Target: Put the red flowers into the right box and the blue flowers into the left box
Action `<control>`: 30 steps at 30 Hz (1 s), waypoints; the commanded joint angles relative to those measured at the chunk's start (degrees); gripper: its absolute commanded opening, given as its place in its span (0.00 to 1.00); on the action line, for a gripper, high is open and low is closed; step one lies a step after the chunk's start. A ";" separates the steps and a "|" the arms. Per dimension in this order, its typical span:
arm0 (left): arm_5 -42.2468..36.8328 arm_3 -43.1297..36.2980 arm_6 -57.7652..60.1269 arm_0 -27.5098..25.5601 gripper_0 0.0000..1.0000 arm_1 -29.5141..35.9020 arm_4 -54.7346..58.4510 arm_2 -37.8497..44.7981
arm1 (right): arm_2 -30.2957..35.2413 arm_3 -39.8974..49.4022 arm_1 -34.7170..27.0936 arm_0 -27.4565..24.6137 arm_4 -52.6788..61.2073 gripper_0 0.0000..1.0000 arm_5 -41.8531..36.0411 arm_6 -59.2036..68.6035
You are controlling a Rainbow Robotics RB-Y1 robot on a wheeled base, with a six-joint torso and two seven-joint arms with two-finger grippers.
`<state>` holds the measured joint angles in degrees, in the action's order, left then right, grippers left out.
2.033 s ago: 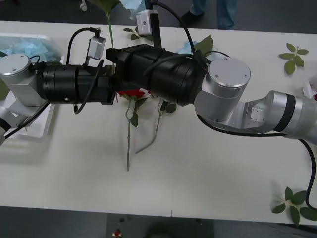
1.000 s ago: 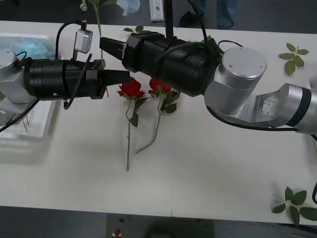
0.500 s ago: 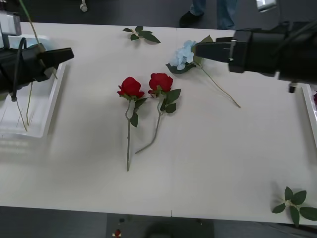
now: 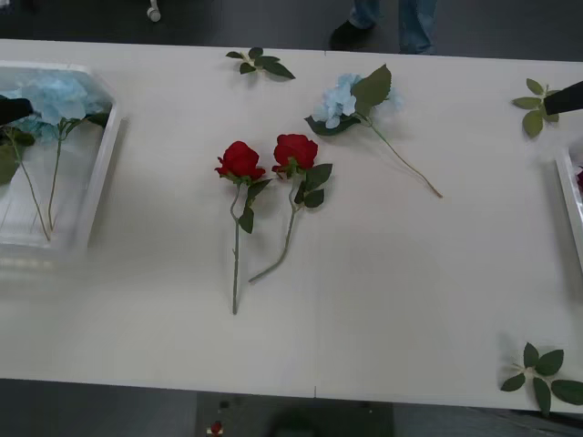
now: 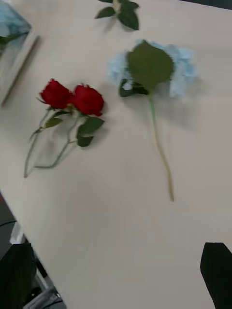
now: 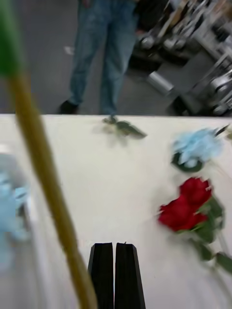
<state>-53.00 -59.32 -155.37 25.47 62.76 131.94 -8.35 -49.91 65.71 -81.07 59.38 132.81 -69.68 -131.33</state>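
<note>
Hovering over the shallow white plastic left tray (image 4: 100,173), my left claw (image 6: 115,270) is pressed together; my right claw (image 5: 121,275) gapes near the right box

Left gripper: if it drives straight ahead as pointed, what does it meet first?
Probably the green leaf sprig near the table's far edge; the left gripper aims across bare table toward it, the red roses off-line. Height unclear.

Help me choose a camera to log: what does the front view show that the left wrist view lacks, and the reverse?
Front view adds: the red roses' whole stems, the right box's edge, the right gripper's tip near it, and leaf sprigs at the right. Left wrist view adds: the left gripper shut, a blurred stem beside it. Shared: both red roses, the loose blue flower, one leaf sprig.
</note>
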 commanded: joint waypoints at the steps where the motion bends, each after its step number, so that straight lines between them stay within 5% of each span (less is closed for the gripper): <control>1: 2.29 -0.89 11.67 0.46 0.00 5.18 -8.98 0.00 | -0.45 -6.29 6.63 8.39 -9.85 1.00 -4.67 9.16; 8: 2.29 -0.80 28.81 0.11 0.00 7.90 -23.22 0.53 | -3.09 -4.45 12.96 12.61 -23.56 1.00 -1.07 30.78; 17: 2.02 -4.05 58.43 0.46 0.00 6.76 -40.53 1.14 | -17.94 0.83 19.55 18.14 -28.66 1.00 12.11 52.67; 22: 2.02 -7.48 74.34 1.16 0.00 5.53 -50.38 -1.85 | -23.39 -7.87 29.39 20.78 -33.14 1.00 15.98 56.27; 30: 2.11 -8.80 79.79 1.87 0.00 2.98 -57.93 -4.31 | -24.89 -23.87 43.45 20.87 -41.93 1.00 20.73 54.78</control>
<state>-51.08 -67.56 -75.72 25.59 66.36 75.41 -13.09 -74.26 43.38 -38.99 77.84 92.53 -49.96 -76.60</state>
